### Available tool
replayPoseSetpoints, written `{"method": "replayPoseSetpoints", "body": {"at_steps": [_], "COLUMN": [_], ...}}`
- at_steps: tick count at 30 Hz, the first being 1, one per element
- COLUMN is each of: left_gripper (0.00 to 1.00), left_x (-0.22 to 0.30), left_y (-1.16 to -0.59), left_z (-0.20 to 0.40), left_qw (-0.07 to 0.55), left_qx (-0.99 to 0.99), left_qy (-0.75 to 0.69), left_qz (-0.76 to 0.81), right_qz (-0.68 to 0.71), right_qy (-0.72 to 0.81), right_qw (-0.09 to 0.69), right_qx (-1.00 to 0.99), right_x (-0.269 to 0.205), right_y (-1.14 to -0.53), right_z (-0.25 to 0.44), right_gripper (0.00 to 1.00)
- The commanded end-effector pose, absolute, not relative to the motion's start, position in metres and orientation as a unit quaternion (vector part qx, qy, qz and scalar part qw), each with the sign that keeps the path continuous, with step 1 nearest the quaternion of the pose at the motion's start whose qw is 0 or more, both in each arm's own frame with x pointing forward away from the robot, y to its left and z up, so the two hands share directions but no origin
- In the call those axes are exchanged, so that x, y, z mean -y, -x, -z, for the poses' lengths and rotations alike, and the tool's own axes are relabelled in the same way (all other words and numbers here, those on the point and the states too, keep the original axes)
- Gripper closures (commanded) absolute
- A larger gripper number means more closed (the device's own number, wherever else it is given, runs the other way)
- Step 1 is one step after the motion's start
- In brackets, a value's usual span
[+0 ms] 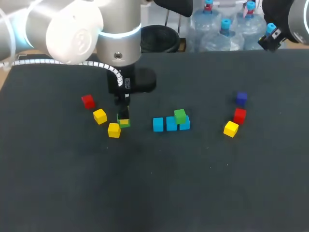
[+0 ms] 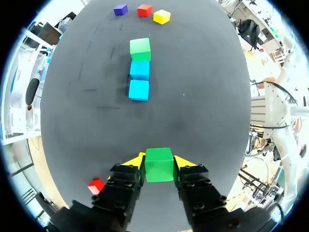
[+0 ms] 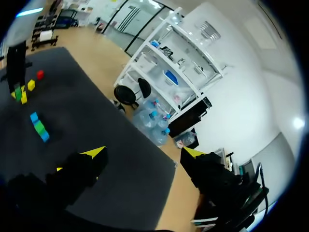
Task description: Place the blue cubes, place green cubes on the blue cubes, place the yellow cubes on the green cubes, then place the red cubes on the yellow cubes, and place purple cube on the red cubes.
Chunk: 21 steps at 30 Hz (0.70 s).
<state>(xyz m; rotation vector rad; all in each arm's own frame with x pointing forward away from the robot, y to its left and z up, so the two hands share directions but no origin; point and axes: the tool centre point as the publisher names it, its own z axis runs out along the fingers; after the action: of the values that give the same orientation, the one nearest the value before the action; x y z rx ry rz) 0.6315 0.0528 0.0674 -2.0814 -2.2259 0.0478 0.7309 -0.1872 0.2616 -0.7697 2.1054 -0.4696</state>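
My left tool (image 2: 159,161) is clamped on a small green plastic cube (image 2: 159,166), with both yellow fingertips pressed against its sides in the left wrist view. From overhead the tool's black body covers most of that cube. I cannot tell whether the cube rests on the dark matte surface (image 1: 159,183) or hangs just above it.

Just beside the cube lies a yellow cube (image 1: 114,130). A second yellow cube (image 1: 100,116) sits a little further out, and a red cube (image 1: 87,101) lies beyond that. In the wrist view only the red one shows, beside the finger housing; the two yellow ones are hidden behind the tool.

Ahead of the fingers stands a row of three light-blue cubes (image 1: 171,123), side by side with small gaps between them. Another green cube (image 1: 180,116) sits on the end one, farthest from my left tool. In the wrist view it hides that blue cube altogether.

Well past the row, a third yellow cube (image 1: 231,129), a second red cube (image 1: 239,115) and a dark purple cube (image 1: 241,98) lie in a loose line.

My right tool (image 3: 145,153) hangs high over the surface's far corner, fingers spread wide apart. Overhead, only part of the right arm (image 1: 294,19) shows, but the black tool is in view.
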Motion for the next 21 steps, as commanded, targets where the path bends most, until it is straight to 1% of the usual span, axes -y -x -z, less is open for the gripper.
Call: {"method": "replayPoseSetpoints", "body": {"at_steps": [1, 4, 7, 10, 15, 21], "left_gripper": [1.0, 1.0, 1.0, 1.0, 1.0, 1.0], "left_x": [-0.048, -0.048, -0.048, -0.049, -0.049, -0.045], "left_y": [-0.636, -0.635, -0.635, -0.636, -0.636, -0.635], "left_z": [-0.067, -0.067, -0.068, -0.068, -0.068, -0.068], "left_qw": [0.054, 0.057, 0.061, 0.063, 0.065, 0.067], "left_qx": [0.728, 0.727, 0.727, 0.729, 0.73, 0.729], "left_qy": [0.683, 0.684, 0.684, 0.682, 0.68, 0.681], "left_qz": [-0.015, -0.013, -0.01, -0.008, -0.006, -0.005], "right_qz": [-0.024, -0.035, -0.052, -0.049, -0.038, 0.0], "right_qy": [0.021, -0.056, -0.124, -0.119, -0.099, -0.086], "right_qw": [0.624, 0.655, 0.665, 0.667, 0.691, 0.707], "right_qx": [-0.781, -0.752, -0.734, -0.734, -0.715, -0.702], "right_x": [0.197, 0.212, 0.23, 0.232, 0.229, 0.238], "right_y": [-0.736, -0.741, -0.743, -0.743, -0.728, -0.721], "right_z": [-0.254, -0.252, -0.244, -0.231, -0.216, -0.194], "right_gripper": [0.0, 0.0, 0.0, 0.0, 0.0, 0.0]}}
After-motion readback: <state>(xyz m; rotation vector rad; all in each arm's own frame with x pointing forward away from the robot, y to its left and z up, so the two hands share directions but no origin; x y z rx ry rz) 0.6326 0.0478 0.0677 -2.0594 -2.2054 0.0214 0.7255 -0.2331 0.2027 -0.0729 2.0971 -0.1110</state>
